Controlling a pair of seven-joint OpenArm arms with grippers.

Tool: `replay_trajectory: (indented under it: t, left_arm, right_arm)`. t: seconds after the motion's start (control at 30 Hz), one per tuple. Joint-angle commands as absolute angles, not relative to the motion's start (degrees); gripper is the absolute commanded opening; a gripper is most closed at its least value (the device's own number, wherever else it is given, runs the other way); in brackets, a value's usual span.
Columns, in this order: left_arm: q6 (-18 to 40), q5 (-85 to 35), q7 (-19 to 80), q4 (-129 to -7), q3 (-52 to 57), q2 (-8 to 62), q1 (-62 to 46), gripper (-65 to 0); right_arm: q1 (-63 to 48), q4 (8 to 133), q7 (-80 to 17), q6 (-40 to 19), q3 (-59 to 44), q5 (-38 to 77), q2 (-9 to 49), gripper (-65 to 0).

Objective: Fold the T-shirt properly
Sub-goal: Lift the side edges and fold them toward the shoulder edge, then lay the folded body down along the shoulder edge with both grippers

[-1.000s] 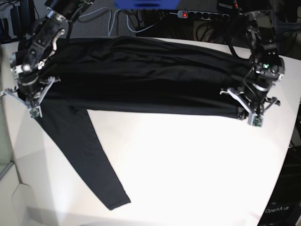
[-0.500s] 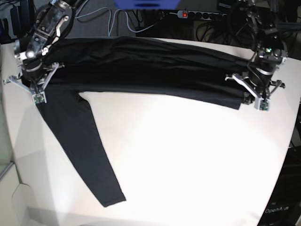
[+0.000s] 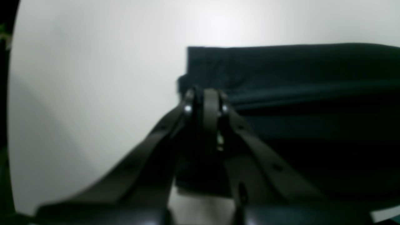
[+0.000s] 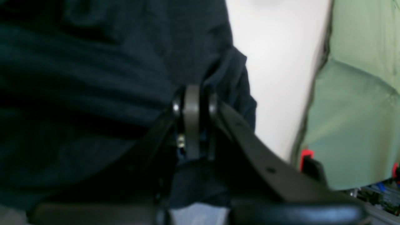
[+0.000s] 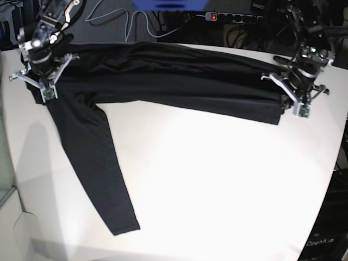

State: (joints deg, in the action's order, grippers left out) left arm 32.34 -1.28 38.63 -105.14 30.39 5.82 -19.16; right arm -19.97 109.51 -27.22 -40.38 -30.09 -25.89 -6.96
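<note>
Left wrist view: left gripper (image 3: 204, 103) has its jaws pressed together on the near corner of the T-shirt (image 3: 293, 103); black cloth runs away to the right over the white table (image 3: 93, 78), its end edge square and just past the fingertips.

Right wrist view: right gripper (image 4: 192, 106) is likewise clamped on a bunched bit of the T-shirt (image 4: 93, 78), which fills the left of the picture; pale table surface (image 4: 275, 62) shows beyond the cloth, and a green panel (image 4: 359, 109) stands at the far right.

Base view, position: T-shirt (image 5: 179, 81) lies along the far edge of the table (image 5: 217, 185), held at one end by the right gripper (image 5: 46, 89) and at the other by the left gripper (image 5: 299, 106).

Base view, axis: long axis runs side to side, from gripper to gripper; one sleeve (image 5: 98, 163) trails off the right gripper's end toward the near edge, at a slant.

Progress: body looks doubled into a narrow band, so I judge a first lengthwise fold made. Loose sleeve is not yet tucked in, and the crosswise folds appear not yet done.
</note>
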Motion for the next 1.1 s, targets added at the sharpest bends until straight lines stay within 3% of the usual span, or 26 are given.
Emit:
replay_trajectory:
  t: [0.0,0.2,0.83,1.07]
  left_arm:
    - [33.2,-1.6,37.6,-106.2,31.7,6.0,-18.9,-63.2]
    - [37.0,-1.5,37.7,-105.8,34.9,5.9,-19.1,-63.2]
    - [38.6,-1.5,37.4,-101.1,36.3,6.4,-20.3,-63.2]
    - [40.0,5.1,37.1,-98.0,36.0,5.8,-18.6,-63.3]
  right_arm:
    - [-20.1,110.6,-25.6,-40.0,-31.0,-25.9,-6.5,-64.4]
    - [-22.7,110.6,-22.5,-40.0,-32.2,-25.8,-6.6,-64.4]
    - [-27.1,110.5,-20.6,-40.0,-32.7,-25.7,-6.7,-64.4]
    - [-28.3,110.2,-20.6,-40.0,-32.7,-23.7,-6.5,-64.4]
